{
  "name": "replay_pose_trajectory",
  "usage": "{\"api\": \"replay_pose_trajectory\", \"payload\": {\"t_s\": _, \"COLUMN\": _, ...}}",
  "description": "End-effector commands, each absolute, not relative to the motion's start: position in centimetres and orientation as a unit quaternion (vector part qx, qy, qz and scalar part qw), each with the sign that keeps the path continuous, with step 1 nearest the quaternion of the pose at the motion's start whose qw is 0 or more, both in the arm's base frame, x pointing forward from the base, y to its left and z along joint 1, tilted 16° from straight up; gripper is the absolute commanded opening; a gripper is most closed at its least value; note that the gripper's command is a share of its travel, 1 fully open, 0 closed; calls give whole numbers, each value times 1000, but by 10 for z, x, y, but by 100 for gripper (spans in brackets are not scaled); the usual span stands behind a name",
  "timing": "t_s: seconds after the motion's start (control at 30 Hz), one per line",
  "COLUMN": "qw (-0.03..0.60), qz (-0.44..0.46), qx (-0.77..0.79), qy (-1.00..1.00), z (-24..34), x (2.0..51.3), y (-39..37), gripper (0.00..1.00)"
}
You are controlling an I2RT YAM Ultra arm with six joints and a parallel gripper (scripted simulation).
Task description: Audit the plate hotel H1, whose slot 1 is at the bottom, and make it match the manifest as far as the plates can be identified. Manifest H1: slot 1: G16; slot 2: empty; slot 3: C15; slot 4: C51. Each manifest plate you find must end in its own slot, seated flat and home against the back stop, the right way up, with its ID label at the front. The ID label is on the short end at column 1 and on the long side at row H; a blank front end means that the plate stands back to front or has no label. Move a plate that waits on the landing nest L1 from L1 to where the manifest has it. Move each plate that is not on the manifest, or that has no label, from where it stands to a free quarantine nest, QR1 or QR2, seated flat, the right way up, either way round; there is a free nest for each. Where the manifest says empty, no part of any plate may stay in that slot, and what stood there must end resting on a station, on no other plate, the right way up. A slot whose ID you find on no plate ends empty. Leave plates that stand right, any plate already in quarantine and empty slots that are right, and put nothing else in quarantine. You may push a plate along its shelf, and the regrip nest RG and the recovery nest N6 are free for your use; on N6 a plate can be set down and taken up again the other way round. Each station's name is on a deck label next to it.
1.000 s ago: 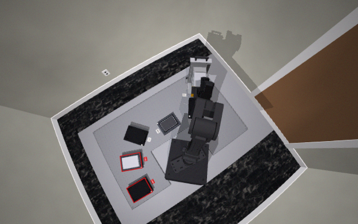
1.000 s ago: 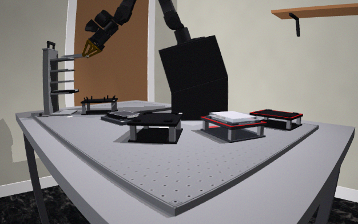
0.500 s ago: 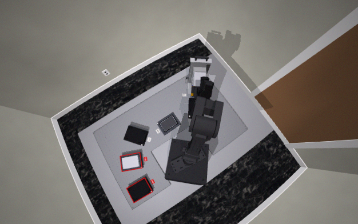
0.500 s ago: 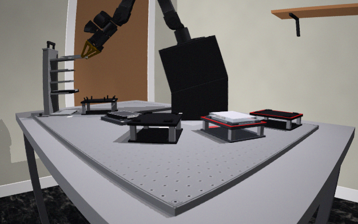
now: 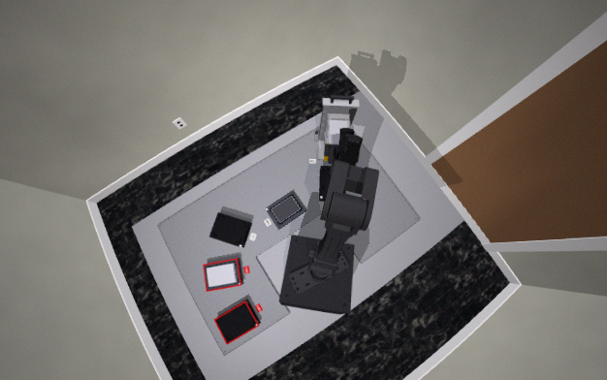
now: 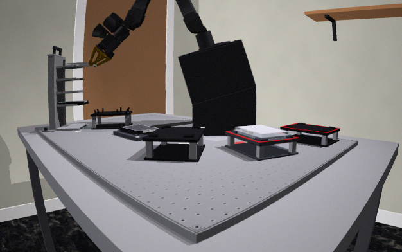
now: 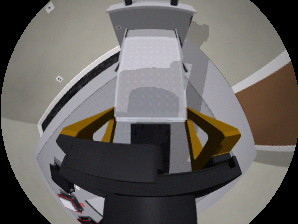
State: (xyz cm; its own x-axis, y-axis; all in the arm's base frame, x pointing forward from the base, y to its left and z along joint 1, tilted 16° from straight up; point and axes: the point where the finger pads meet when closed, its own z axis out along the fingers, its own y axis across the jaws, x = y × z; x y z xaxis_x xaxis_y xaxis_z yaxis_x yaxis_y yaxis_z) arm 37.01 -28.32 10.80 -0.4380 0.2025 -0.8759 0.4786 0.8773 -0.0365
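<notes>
The gripper [image 6: 92, 65] [image 7: 151, 116] is shut on the near end of a clear plate [image 6: 78, 64] [image 7: 151, 75], with a yellow finger at each long side. The plate lies in the top slot of the hotel [image 5: 340, 103] [image 6: 56, 90] [image 7: 150, 19], just over its shelf; whether it is seated cannot be told. No ID label is legible. A dark plate [image 6: 73, 103] lies on the lowest shelf. The two middle shelves show no clear plate. A white plate [image 5: 220, 275] [image 6: 257, 130] rests on a red-rimmed nest [image 5: 205, 278].
A second red-rimmed nest [image 5: 236, 322] [image 6: 316, 128] bears no plate. A raised black nest [image 5: 232, 228] [image 6: 174, 134] and a low grey nest [image 5: 286, 209] stand mid-deck. A black nest with upright pegs [image 5: 325, 183] [image 6: 110, 113] stands in front of the hotel, below the arm.
</notes>
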Motion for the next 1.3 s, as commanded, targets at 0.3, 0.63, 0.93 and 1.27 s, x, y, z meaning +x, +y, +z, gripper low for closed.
{"api": "replay_pose_trajectory", "payload": {"t_s": 0.3, "qw": 495, "qz": -144, "qx": 203, "qy": 832, "z": 112, "x": 378, "y": -288, "gripper": 86}}
{"api": "replay_pose_trajectory", "payload": {"t_s": 0.63, "qw": 495, "qz": -144, "qx": 203, "qy": 832, "z": 112, "x": 380, "y": -290, "gripper": 86}}
{"api": "replay_pose_trajectory", "payload": {"t_s": 0.93, "qw": 495, "qz": -144, "qx": 203, "qy": 832, "z": 112, "x": 381, "y": -290, "gripper": 86}}
{"api": "replay_pose_trajectory", "payload": {"t_s": 1.27, "qw": 495, "qz": -144, "qx": 203, "qy": 832, "z": 112, "x": 381, "y": -290, "gripper": 86}}
